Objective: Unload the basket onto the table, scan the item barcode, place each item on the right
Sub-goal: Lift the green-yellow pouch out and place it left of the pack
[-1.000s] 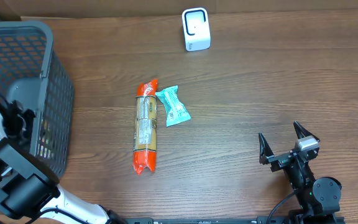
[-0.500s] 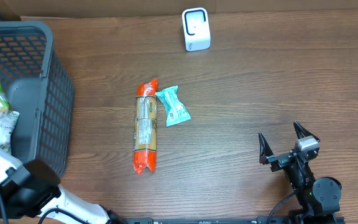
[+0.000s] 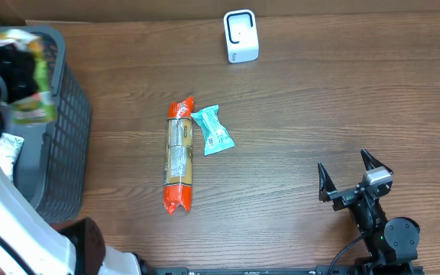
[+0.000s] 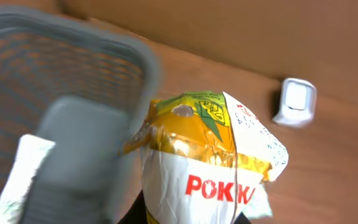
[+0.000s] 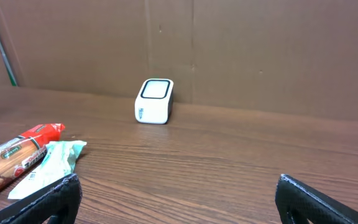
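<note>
ITEM: yellow-and-white snack packet (image 4: 210, 162) sat upper left of overhead frame, over mesh basket (image 3: 67, 130) | LEFT gripper (image 3: 17, 80): fingers pinched on packet | RIGHT gripper (image 3: 346, 172): spread wide, empty, lower right | BEARING: white scanner (image 3: 241, 36) lay well right of packet, top centre.

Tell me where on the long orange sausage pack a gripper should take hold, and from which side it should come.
Probably best: come straight down from above and close across the narrow width of the orange sausage pack, at its middle. It lies flat on the table, a long tube with thin crimped ends. Stay clear of the teal packet, which lies close beside its far end.
</note>
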`<action>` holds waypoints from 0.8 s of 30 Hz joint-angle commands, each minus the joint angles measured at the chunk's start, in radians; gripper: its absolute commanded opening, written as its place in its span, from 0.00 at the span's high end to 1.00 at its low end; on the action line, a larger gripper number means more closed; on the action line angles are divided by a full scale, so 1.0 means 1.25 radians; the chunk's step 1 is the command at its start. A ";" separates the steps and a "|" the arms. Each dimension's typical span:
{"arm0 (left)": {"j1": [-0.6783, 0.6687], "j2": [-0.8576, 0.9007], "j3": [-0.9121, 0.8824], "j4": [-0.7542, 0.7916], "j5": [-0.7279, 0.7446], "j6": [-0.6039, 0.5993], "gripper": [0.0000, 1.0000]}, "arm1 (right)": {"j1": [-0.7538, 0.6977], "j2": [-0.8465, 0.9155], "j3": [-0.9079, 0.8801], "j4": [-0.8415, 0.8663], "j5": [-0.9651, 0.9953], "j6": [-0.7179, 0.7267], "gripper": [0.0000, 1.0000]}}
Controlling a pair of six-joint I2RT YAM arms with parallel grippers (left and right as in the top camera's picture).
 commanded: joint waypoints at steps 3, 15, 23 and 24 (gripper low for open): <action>-0.096 0.010 -0.114 0.002 -0.036 0.011 0.96 | 0.004 -0.008 -0.009 0.004 0.008 -0.001 0.00; -0.179 0.011 -0.482 0.090 -0.147 -0.034 0.96 | 0.004 -0.008 -0.009 0.004 0.008 -0.001 0.00; -0.264 0.011 -0.762 0.249 -0.181 -0.081 0.96 | 0.004 -0.008 -0.009 0.004 0.008 -0.001 0.00; -0.273 0.011 -0.799 0.274 -0.190 -0.086 0.96 | 0.004 -0.008 -0.009 0.004 0.008 -0.001 0.00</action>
